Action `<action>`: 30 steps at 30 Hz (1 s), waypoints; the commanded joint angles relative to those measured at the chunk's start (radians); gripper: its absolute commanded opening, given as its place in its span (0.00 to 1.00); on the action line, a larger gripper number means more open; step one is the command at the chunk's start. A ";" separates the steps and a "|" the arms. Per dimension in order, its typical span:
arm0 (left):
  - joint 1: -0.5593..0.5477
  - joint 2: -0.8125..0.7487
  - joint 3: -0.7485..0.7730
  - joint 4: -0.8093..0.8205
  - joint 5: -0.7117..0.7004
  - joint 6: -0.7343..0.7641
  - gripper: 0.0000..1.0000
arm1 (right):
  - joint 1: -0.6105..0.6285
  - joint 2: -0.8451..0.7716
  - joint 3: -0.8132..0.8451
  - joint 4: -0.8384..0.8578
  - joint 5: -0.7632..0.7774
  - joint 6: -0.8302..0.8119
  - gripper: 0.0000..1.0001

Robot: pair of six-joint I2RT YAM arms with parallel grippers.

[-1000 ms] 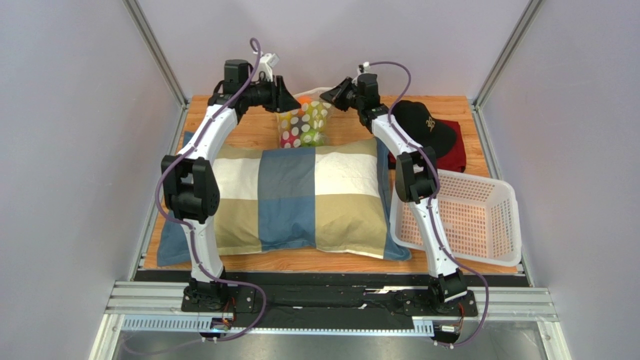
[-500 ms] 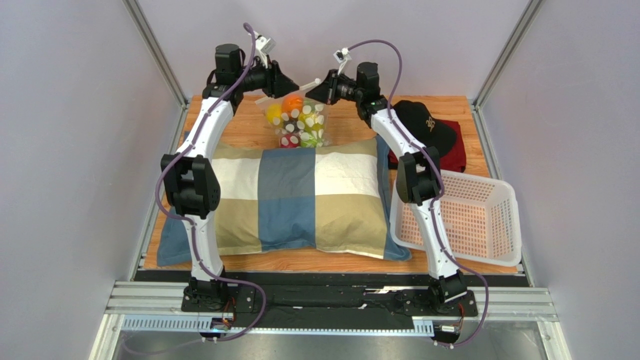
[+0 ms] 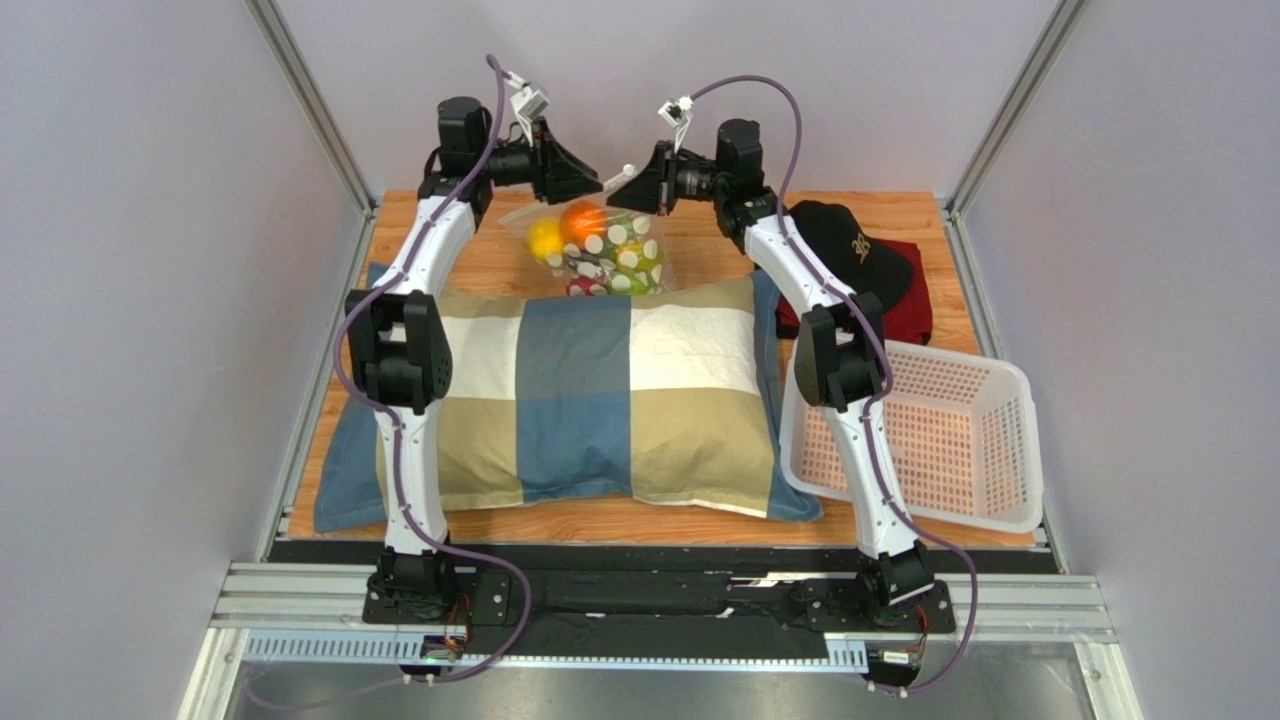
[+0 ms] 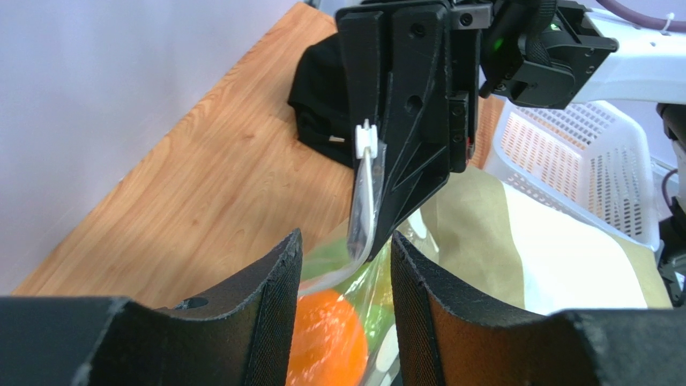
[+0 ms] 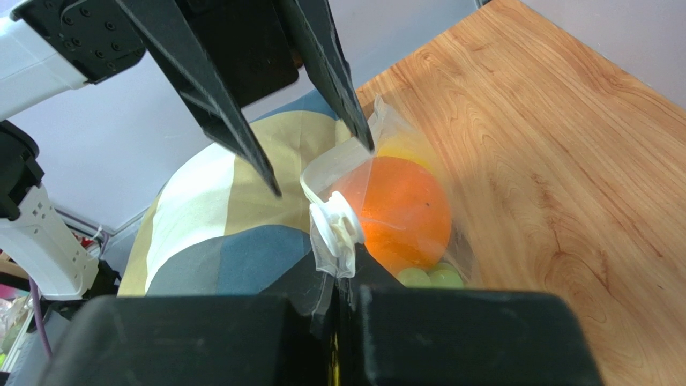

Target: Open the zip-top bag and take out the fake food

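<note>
**Operator:** Where is the small clear plastic zip-top bag [image 3: 601, 252] printed with white oval dots?

**Technician:** At the far side of the wooden table [image 5: 564, 161], just beyond the checked fabric pillow [image 3: 601, 390], between both grippers. The right gripper [image 5: 339, 299] is closed flat on the top film beside the white plastic slider [image 5: 336, 225]. The left gripper [image 4: 346, 241] is partly open. The bag's rim runs between its fingers, unclamped.

**Operator:** Handling properties?

**Technician:** Thin, limp, slick film, likely to slip or stretch. Grip the stiffer zip strip, not the wall. The fake food (smooth round plastic orange [image 5: 398, 213] uppermost) is judged light but free-rolling, so keep the mouth upward.
</note>
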 commanded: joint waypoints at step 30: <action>-0.067 -0.251 -0.203 -0.159 -0.199 0.237 0.00 | -0.012 -0.072 0.002 0.160 -0.041 0.273 0.00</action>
